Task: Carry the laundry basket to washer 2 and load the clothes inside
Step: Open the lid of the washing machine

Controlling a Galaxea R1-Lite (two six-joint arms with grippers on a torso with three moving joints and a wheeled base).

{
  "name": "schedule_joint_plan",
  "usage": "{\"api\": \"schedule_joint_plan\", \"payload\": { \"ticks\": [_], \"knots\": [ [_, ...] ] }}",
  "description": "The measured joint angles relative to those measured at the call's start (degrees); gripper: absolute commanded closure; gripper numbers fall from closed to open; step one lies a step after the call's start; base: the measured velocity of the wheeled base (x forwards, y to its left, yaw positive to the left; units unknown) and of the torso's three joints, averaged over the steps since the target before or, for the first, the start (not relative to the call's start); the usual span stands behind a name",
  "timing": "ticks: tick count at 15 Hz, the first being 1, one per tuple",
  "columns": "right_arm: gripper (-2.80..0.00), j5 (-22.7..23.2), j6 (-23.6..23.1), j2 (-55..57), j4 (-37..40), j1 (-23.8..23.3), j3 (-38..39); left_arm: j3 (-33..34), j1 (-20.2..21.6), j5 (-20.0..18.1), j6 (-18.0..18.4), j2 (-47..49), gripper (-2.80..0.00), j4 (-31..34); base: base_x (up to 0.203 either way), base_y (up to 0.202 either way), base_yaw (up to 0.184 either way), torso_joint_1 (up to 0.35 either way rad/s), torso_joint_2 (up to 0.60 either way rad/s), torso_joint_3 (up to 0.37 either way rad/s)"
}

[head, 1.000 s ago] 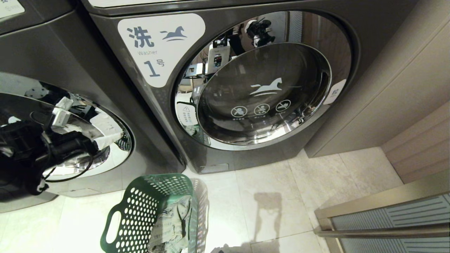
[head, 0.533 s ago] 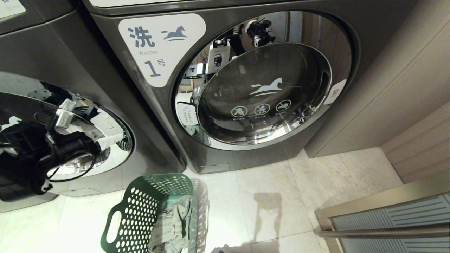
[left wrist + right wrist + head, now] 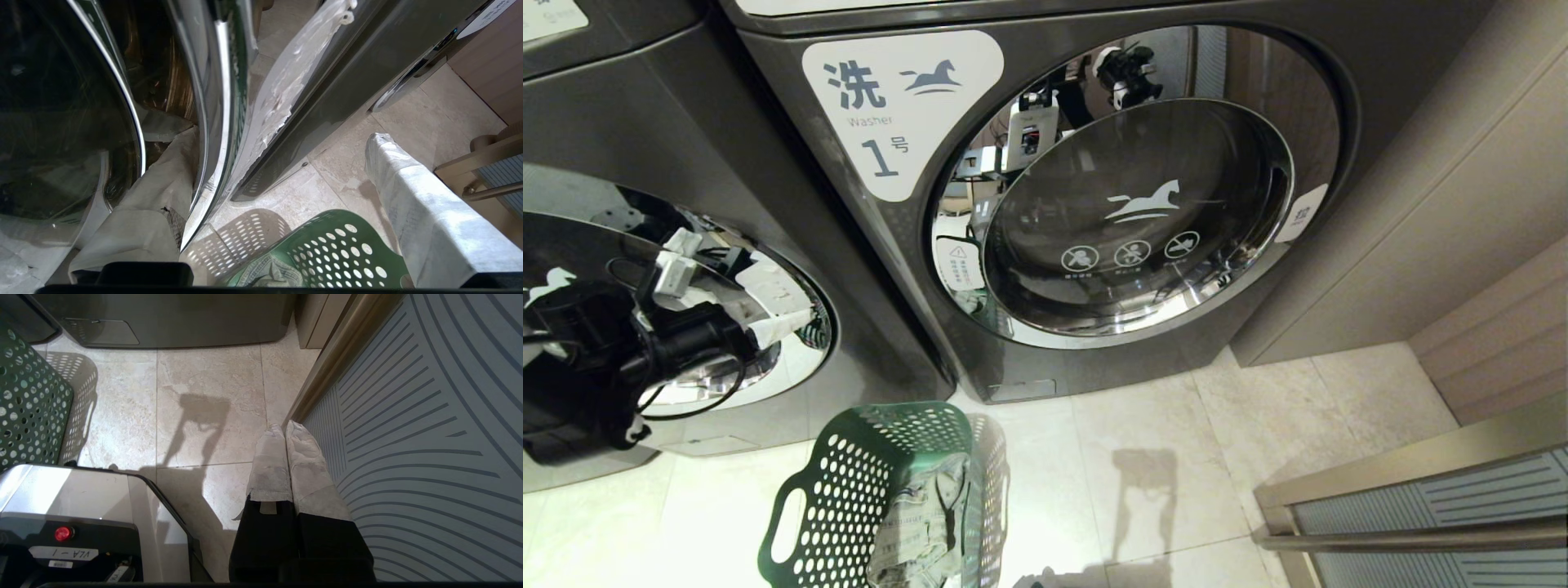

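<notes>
Pale stone-tile floor (image 3: 1176, 457) in front of two dark grey front-load washers standing side by side.

Left gripper (image 3: 768, 314): raised at the chrome rim of the left-hand washer's door (image 3: 727, 269), fingers spread wide. In the left wrist view one taped finger (image 3: 425, 220) hangs over the floor and the other (image 3: 155, 212) lies against the chrome rim; the door's chrome edge is between them. Whether the finger has hooked the door edge cannot be told.

This left-hand washer (image 3: 645, 114) is the one being worked on; its number label is not readable here. The machine to its right (image 3: 1094, 196) bears a white label (image 3: 898, 106) with a horse logo and the numeral 1; its door is closed.

Laundry basket (image 3: 849, 490): green, perforated, upright on the floor just in front of the two washers. Clothes (image 3: 923, 523) lie inside it.

Right gripper (image 3: 286, 433): parked higher than the left one, fingers pressed together, empty, over the floor beside a ribbed grey panel (image 3: 429, 437).
</notes>
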Motion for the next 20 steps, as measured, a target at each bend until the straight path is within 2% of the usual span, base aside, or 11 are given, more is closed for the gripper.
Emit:
{"api": "schedule_joint_plan", "payload": {
  "ticks": [2,3,10,14,20],
  "knots": [
    [0.00,0.01,-0.02,0.00,-0.02,0.00,0.00,0.37,-0.07,-0.02,0.02,0.03,-2.80,-1.36,0.000,0.000,0.000,0.000,0.00,0.000],
    [0.00,0.02,0.00,0.00,0.00,0.00,0.00,0.63,-0.10,0.03,0.03,0.03,0.00,-2.21,0.000,0.000,0.000,0.000,0.00,0.000],
    [0.00,0.02,-0.04,0.00,-0.01,0.00,0.00,2.30,-0.27,0.29,0.11,-0.12,0.00,-4.22,0.000,0.000,0.000,0.000,0.00,0.000],
    [0.00,0.00,0.00,0.00,-0.02,0.00,0.00,3.04,-0.29,-2.23,0.06,-0.24,0.00,-4.88,0.000,0.000,0.000,0.000,0.00,0.000],
    [0.00,0.01,-0.05,0.00,-0.01,0.00,0.00,3.46,-0.30,-2.40,0.41,-0.26,0.00,-4.93,0.000,0.000,0.000,0.000,0.00,0.000]
  ]
}}
